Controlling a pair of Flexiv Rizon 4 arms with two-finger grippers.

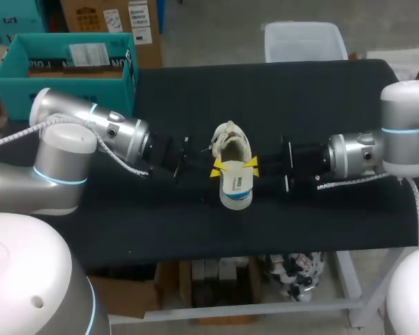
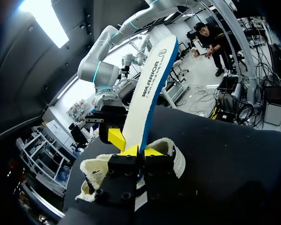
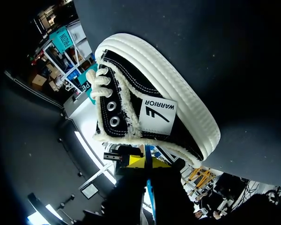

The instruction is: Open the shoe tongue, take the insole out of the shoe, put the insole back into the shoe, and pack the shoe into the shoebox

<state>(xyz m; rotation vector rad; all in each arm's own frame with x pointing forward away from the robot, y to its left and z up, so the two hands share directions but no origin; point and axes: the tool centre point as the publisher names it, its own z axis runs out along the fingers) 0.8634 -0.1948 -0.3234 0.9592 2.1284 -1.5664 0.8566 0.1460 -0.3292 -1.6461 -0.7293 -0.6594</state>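
Near side: a strip of bare black bench (image 1: 195,237) lies between the near edge and the insole's near end.

Insole (image 1: 236,187): white top, blue rim. It is raised steeply, with its heel end toward the near side and its other end down in the shoe's opening. It is taken from both sides. The left claw (image 1: 216,169) is pressed together on its left edge, and the right claw (image 1: 252,166) is pressed together on its right edge. In each wrist view the thin blue rim is seen pinched between the yellow tips.

Handling, as judged: the insole is thin, light and floppy, and is likely to buckle if pushed endwise. Hold is best kept on the long edges near mid-length, as now, with the toe end guided in flat.

Shoe (image 1: 230,139): below and between the claws, toe pointing far. It has a black canvas upper, a frayed pale collar and a thick white rubber sole. It is gripped by neither claw. It is judged light, with a soft upper and a stiff sole, and may slide on the cloth when the insole is driven in.

Room: both arms lie low across the bench, meeting at the shoe. Open cloth is seen on the far side, up to the far edge.

Far left: the teal shoebox (image 1: 63,92) is open-topped and well apart from the shoe, beyond the left arm. Whether it stands on the bench cannot be told.
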